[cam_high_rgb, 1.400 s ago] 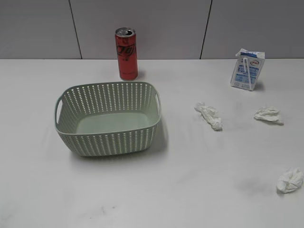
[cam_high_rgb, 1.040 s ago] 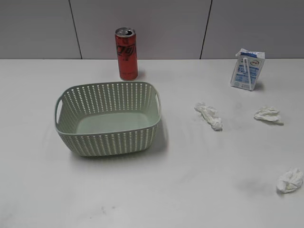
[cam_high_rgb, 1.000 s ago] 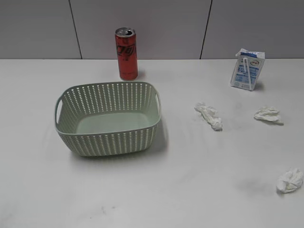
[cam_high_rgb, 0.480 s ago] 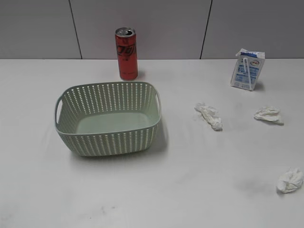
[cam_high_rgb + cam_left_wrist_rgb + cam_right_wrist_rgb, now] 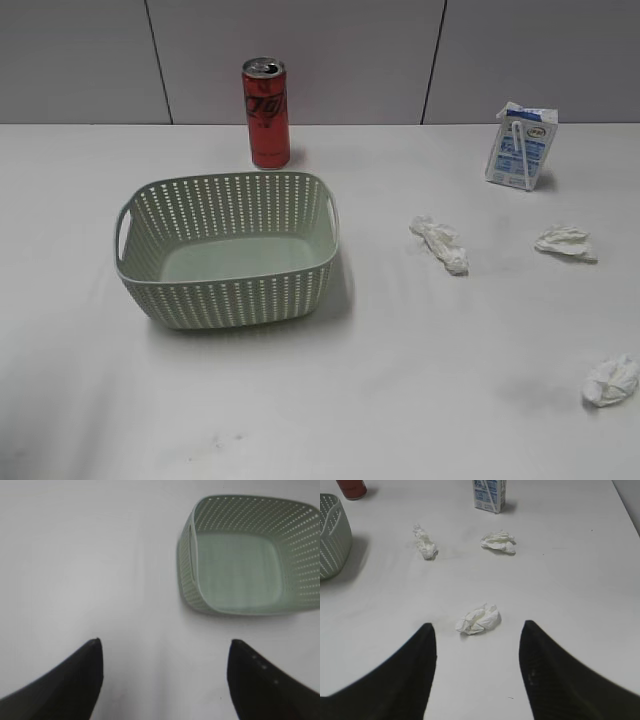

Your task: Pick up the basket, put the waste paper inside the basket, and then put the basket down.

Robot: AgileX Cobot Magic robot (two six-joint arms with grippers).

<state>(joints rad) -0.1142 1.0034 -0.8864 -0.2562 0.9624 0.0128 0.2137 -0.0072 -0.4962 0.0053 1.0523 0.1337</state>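
Exterior view: showing the whole layout but neither arm. Sitting left of centre on the white surface (image 5: 330, 400), the pale green basket (image 5: 228, 250), upright and empty. Standing just behind it, apart from its rim, a red can (image 5: 266, 98). Lying well to the right of the basket, three wads of waste paper: one nearest the basket (image 5: 440, 243), one farther right (image 5: 565, 241), one toward the near right edge (image 5: 611, 380). Standing at the far right, behind the wads, a blue-and-white carton (image 5: 522, 146).

Left wrist view: looking down past the left end effector (image 5: 165, 672), fingers spread wide with only bare surface between them, holding nothing. Lying ahead and to the right, well apart from the fingertips, the basket (image 5: 250, 555), its right side running off the frame; can, carton and paper falling outside this view.

Right wrist view: showing the right end effector (image 5: 477, 650) part open and gripping nothing, with the nearest wad (image 5: 478, 619) lying just ahead of the gap between the fingertips, not touching either. Lying farther off, the other two wads (image 5: 424, 542) (image 5: 499, 541), with the carton (image 5: 489, 494) beyond, its top cut off. Being cropped to a sliver at the left edge, the basket (image 5: 332, 535); only the base of the can (image 5: 351, 488) showing at the top.
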